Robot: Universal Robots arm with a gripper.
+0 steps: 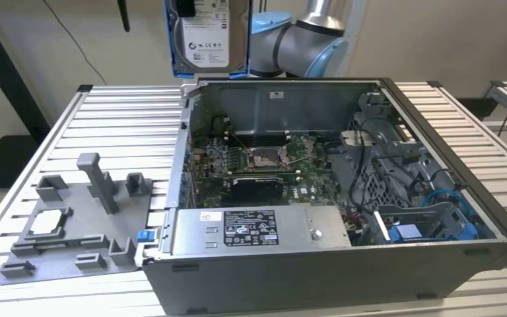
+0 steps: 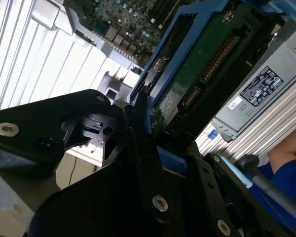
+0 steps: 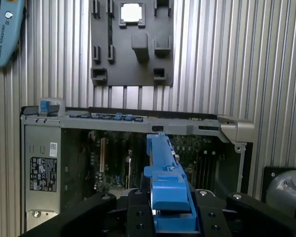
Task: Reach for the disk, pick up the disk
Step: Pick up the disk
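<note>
The disk [image 1: 205,36], a silver hard drive with a white label in a bright blue bracket, hangs upright just above the far wall of the open computer case. In the first wrist view the disk [image 3: 166,182] appears edge-on, its blue bracket clamped between the black fingers of my gripper [image 3: 170,210]. The second wrist view shows the green circuit-board side of the disk [image 2: 202,64], with my gripper [image 2: 153,136] shut on the lower end of the bracket. The disk touches neither the case nor the table.
The open computer case [image 1: 465,198] lies on the slatted metal table [image 1: 121,125], with a long silver power supply box [image 1: 253,228] along its near wall. A grey fixture plate [image 1: 77,224] carrying a small square chip [image 1: 47,221] sits at the exterior view's left. A blue sleeve [image 2: 286,163] is near the case.
</note>
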